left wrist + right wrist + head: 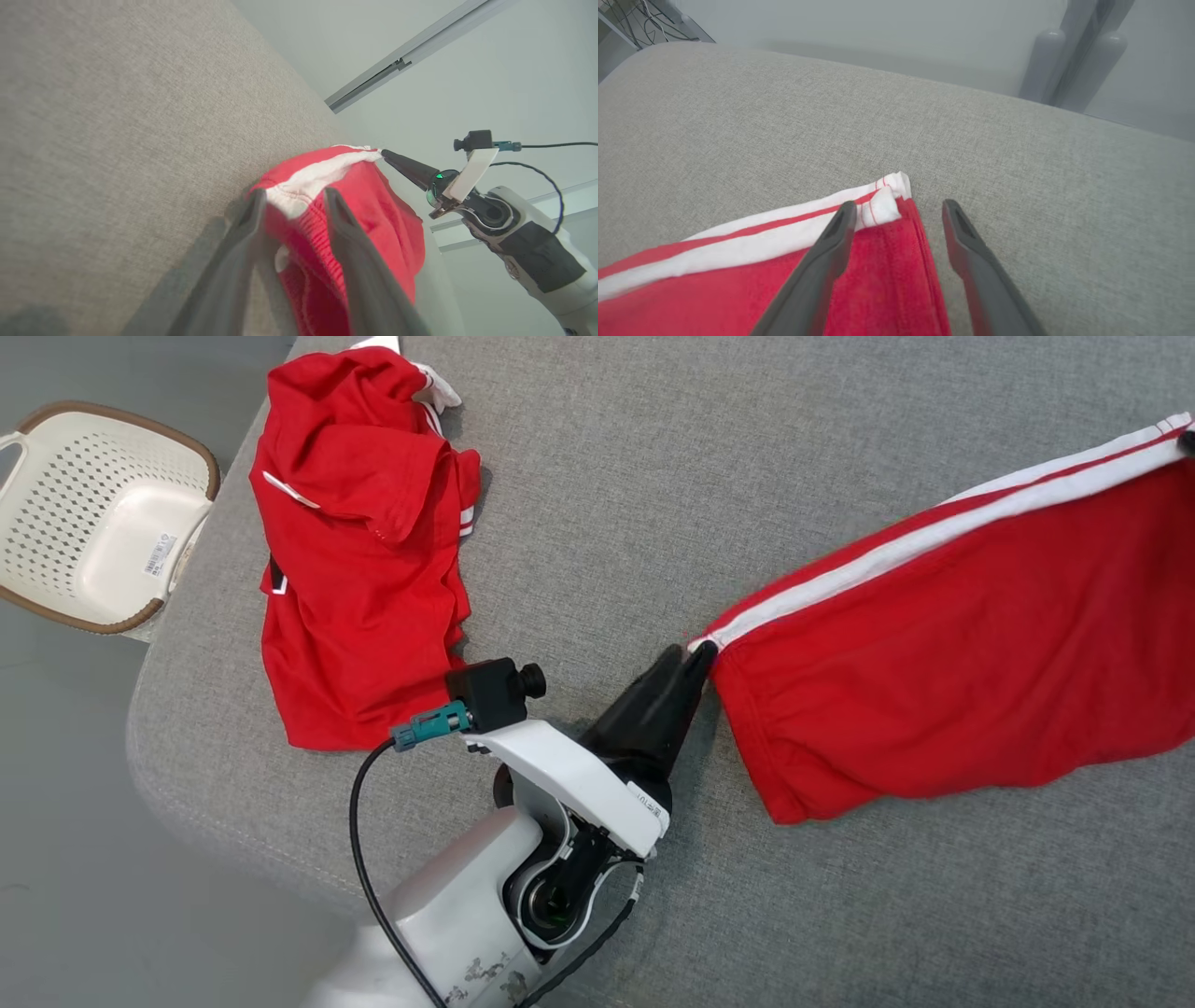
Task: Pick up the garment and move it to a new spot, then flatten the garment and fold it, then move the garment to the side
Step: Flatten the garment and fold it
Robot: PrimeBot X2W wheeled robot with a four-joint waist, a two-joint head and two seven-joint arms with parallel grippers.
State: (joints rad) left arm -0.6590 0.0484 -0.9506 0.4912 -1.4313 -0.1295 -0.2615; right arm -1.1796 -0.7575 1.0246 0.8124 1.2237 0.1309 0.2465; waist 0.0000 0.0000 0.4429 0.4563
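At the far left a cream perforated plastic basket [103, 513] stands off the grey fabric sofa [597, 476], and a crumpled red jersey [359, 551] lies on the sofa's left part. The left gripper [695, 658] is opening at the near-left corner of the red fabric garment with white side stripes [962, 644]. This garment stretches rightward and away, smooth and fairly taut, to the right gripper [1187, 441] at its far-right corner. That one is not clamped.

A pincer [695, 658] opens at the corner of red shorts [971, 653] stretched across the grey cushion [653, 476]. A crumpled red shirt [359, 551] lies apart, near a white basket [93, 523].
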